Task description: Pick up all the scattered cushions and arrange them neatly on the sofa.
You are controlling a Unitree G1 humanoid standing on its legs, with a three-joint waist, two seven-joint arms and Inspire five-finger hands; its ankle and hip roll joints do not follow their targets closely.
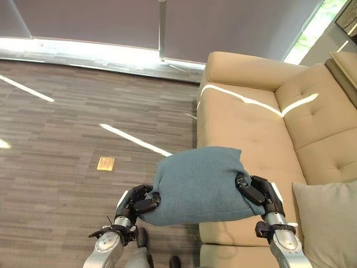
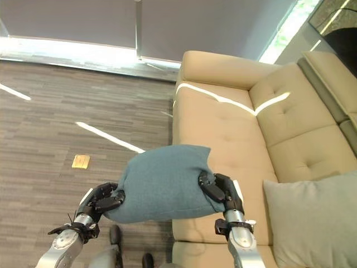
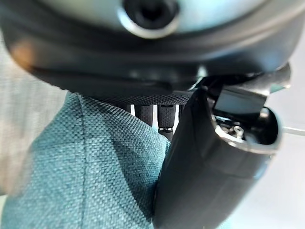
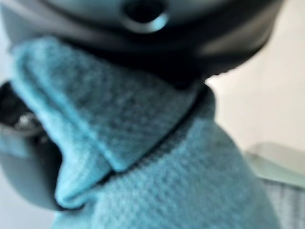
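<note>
A blue-grey cushion (image 1: 198,184) hangs in the air between my two hands, over the front left edge of the beige sofa (image 1: 245,128). My left hand (image 1: 139,204) pinches the cushion's left lower corner with curled fingers. On the other side my right hand (image 1: 257,192) grips its right edge the same way. In the left wrist view the teal cloth (image 3: 90,171) is pressed against the thumb (image 3: 205,167). The right wrist view shows a fold of the same cloth (image 4: 119,124) caught in the hand. A light grey cushion (image 1: 329,223) lies on the sofa seat at the right.
The sofa seat (image 1: 240,120) stretches back to the window wall, with tufted backrests (image 1: 312,111) on the right. A small tan plate (image 1: 105,163) is set in the wood-look floor to the left. Bright sun stripes cross floor and sofa.
</note>
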